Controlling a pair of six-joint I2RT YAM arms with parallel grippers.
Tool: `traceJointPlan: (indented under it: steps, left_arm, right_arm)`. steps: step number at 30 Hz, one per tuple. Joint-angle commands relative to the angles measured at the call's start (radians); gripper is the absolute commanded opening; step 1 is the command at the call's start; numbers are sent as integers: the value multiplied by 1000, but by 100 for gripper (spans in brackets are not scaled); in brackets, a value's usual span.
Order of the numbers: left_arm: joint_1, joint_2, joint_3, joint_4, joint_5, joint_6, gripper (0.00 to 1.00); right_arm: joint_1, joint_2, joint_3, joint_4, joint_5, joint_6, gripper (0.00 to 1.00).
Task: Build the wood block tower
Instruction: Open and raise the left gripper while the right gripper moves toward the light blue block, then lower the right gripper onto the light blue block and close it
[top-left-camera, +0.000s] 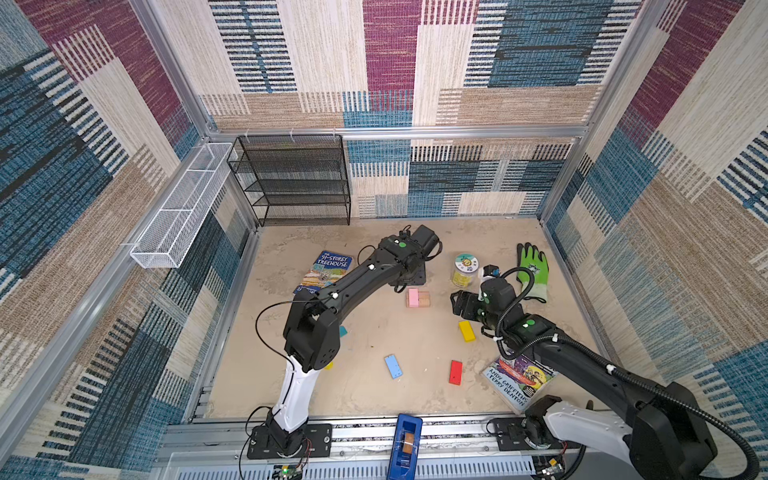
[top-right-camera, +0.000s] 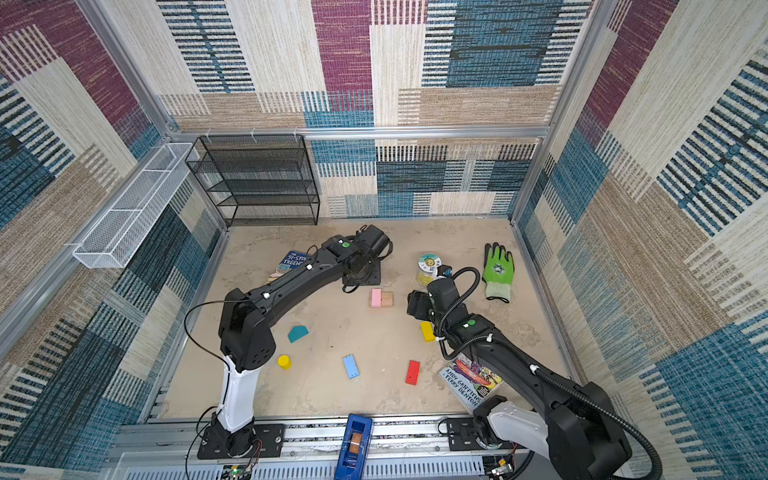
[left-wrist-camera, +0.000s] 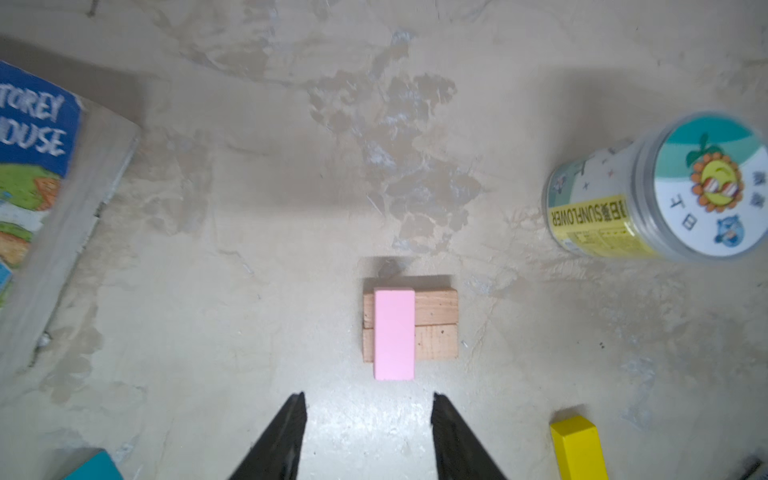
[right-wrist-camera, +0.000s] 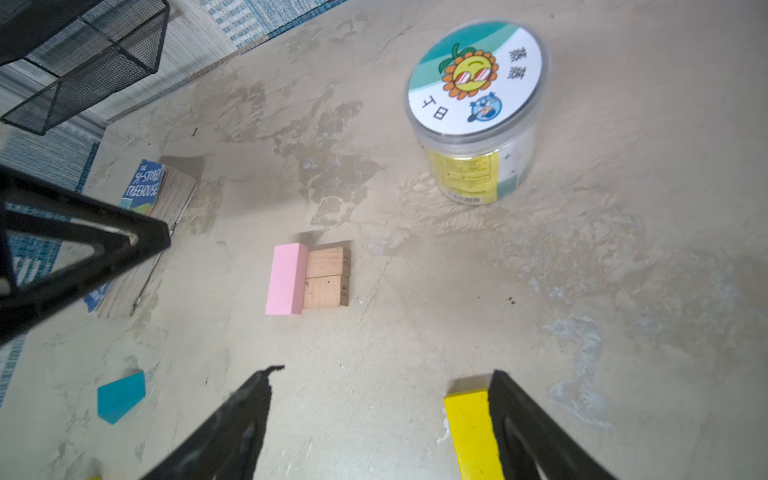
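Left pincer (left-wrist-camera: 368, 397), right pincer (right-wrist-camera: 386, 370) both agape; smooth pink slab (left-wrist-camera: 394, 334) across two grainy wood slabs (left-wrist-camera: 436, 324).

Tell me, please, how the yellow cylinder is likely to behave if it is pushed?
The yellow cylinder seems to stand on its flat end, so a low push would probably slide it across the table. A higher push might tip it, and then it would likely roll. It looks like painted wood, probably stiff.
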Motion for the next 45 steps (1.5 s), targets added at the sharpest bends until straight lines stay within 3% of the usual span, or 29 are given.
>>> traceJointPlan:
  steps: [1, 6, 11, 14, 21, 31, 45]
  left_arm:
    - [33, -65, -31, 12, -48, 82, 53]
    - [97, -201, -181, 103, -29, 147, 51]
    - [137, -369, -460, 344, 83, 202, 50]
    - [159, -420, -555, 434, 146, 213, 49]
    - [222, -456, -627, 436, 189, 210, 47]
    - [312, -568, -779, 550, 293, 208, 45]
    - [370, -675, -870, 582, 307, 190, 44]
  right_arm:
    - [28, -7, 7, -7, -66, 5, 80]
    - [140, 54, 39, -72, -43, 24, 78]
    - [247, 145, 58, -117, -80, 63, 76]
    - [318, 206, 95, -157, -76, 80, 76]
    - [486, 338, 222, -278, -25, 138, 77]
    - [629, 502, 321, -342, -32, 151, 77]
    - [670, 643, 444, -396, -18, 138, 70]
